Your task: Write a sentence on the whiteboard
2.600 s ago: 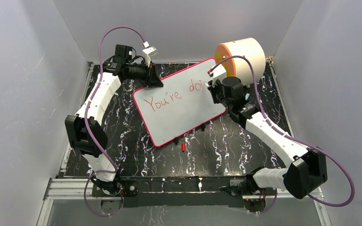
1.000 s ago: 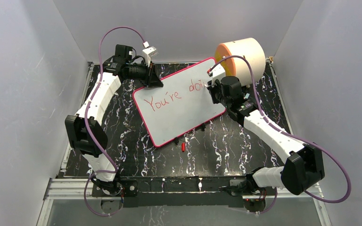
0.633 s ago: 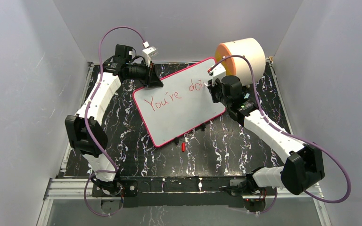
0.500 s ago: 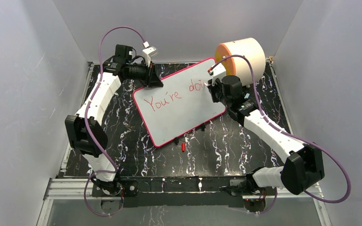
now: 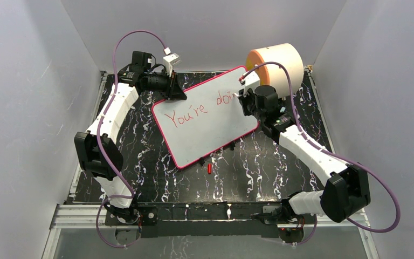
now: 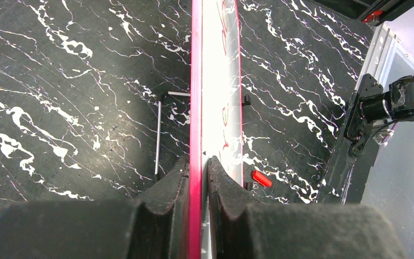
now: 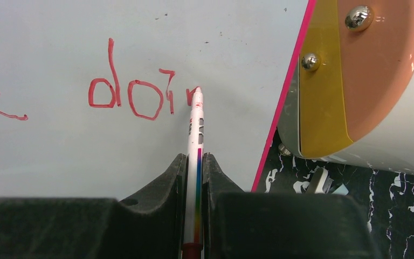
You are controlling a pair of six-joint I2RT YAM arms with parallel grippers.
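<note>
item: whiteboard [image 5: 205,124], pink-framed, laid askew across the middle of the table [image 5: 151,162], its long axis run from 8 to 2 o'clock.

item: sentence [image 7: 129,97], red, unfinished. "you're" and "doi" are read. a fresh stroke is begun just past the "i", at the tip of the marker [image 7: 195,135].

change: since a moment ago the right wrist is shifted slightly toward 3 o'clock along the written line, and the elbow is drawn a little inward. the left arm is unmoved. it is judged that "doing" is mid-word and "great" is not yet started.

item: right tool [image 7: 194,159], clamped on the marker, with the tip set on the board's face. the forearm is stretched from the 5 o'clock base to the board's 2 o'clock corner.

item: left tool [image 6: 197,164], clamped on the board's frame at its 10 o'clock corner. the arm is folded along the table's 9 o'clock side.

item: cream cylinder [image 5: 277,63], at 1 o'clock, just beside the frame.

item: red cap [image 5: 209,168], at 6 o'clock, just off the board's lower edge.
</note>
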